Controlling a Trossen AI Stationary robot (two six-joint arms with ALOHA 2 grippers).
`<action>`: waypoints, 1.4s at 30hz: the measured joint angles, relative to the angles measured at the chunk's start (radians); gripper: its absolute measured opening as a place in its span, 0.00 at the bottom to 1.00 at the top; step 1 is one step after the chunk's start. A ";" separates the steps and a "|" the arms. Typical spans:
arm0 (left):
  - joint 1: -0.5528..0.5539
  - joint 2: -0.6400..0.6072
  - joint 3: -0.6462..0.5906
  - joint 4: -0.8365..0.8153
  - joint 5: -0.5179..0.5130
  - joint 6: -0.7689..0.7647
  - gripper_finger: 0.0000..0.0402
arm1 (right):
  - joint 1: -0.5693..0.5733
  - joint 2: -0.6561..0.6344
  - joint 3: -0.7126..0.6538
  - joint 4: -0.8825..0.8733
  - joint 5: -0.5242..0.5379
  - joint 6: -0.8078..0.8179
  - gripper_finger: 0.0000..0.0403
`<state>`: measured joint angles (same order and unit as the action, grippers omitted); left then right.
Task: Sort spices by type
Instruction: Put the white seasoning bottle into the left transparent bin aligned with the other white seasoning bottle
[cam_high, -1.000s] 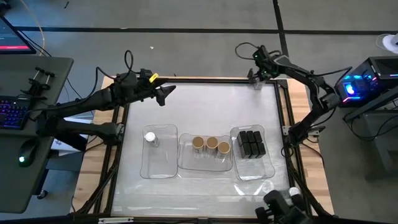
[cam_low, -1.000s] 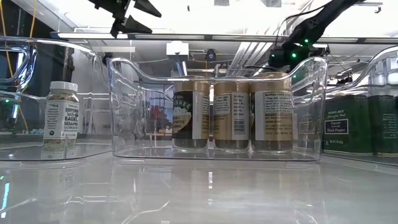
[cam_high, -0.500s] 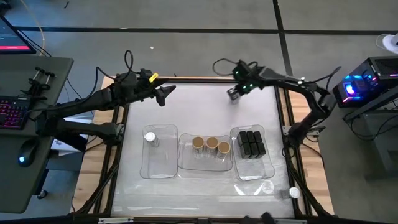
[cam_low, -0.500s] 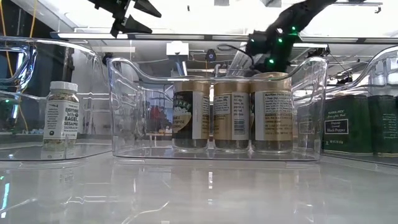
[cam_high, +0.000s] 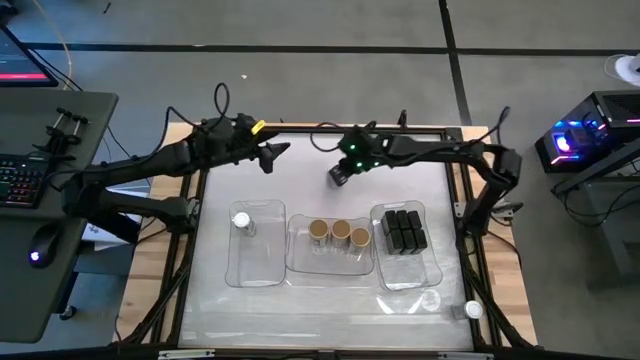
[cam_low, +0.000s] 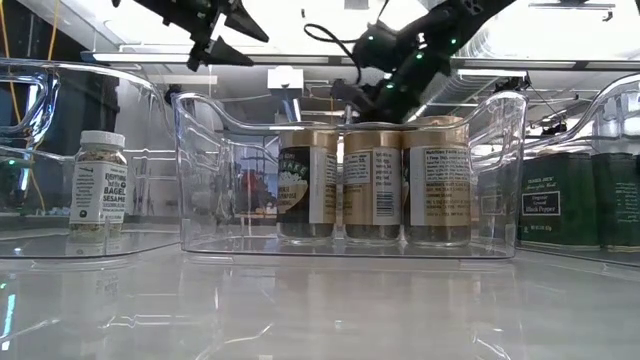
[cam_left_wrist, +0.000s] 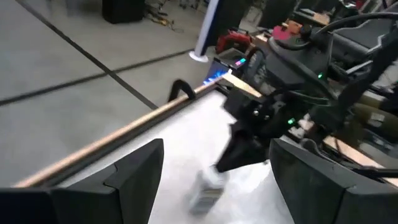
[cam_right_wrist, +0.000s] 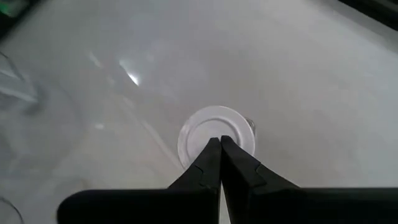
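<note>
1. Now my right gripper (cam_high: 340, 176) has swung in from the table's far right corner to mid far edge, fingers pressed together over a white-lidded jar (cam_right_wrist: 217, 144).
2. Left gripper (cam_high: 280, 152) hovers spread, far left.
3. Jar probably joins the left tray (cam_high: 268, 262).

Both arms are dark, near-black, built of slim jointed links. The left arm (cam_high: 150, 168) wears a small yellow tag near its wrist, at about twelve o'clock of the housing, and a thin black cable loops up over it. Its fingers (cam_left_wrist: 134, 180) are broad, matte black wedges with angular faces. The right arm (cam_high: 440, 155) shows green indicator lights glowing on its wrist housing, with black cables curling off it. Its fingers (cam_right_wrist: 214, 165) taper to narrow black points.
</note>
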<state>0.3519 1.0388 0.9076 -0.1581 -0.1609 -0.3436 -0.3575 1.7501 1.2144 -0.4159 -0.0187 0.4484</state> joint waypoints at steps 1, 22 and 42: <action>0.000 0.005 0.000 0.001 0.015 -0.011 0.70 | 0.009 0.016 0.000 0.048 0.000 0.000 0.00; -0.001 -0.015 0.000 0.059 0.242 -0.039 0.70 | 0.013 0.343 0.364 0.339 -0.232 -0.040 0.00; -0.001 0.270 0.272 -0.385 0.263 0.677 0.70 | -0.318 -0.087 0.501 -0.377 -0.172 -0.381 0.00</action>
<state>0.3511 1.3092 1.1798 -0.5430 0.1018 0.3334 -0.6754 1.6632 1.7159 -0.7927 -0.1907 0.0675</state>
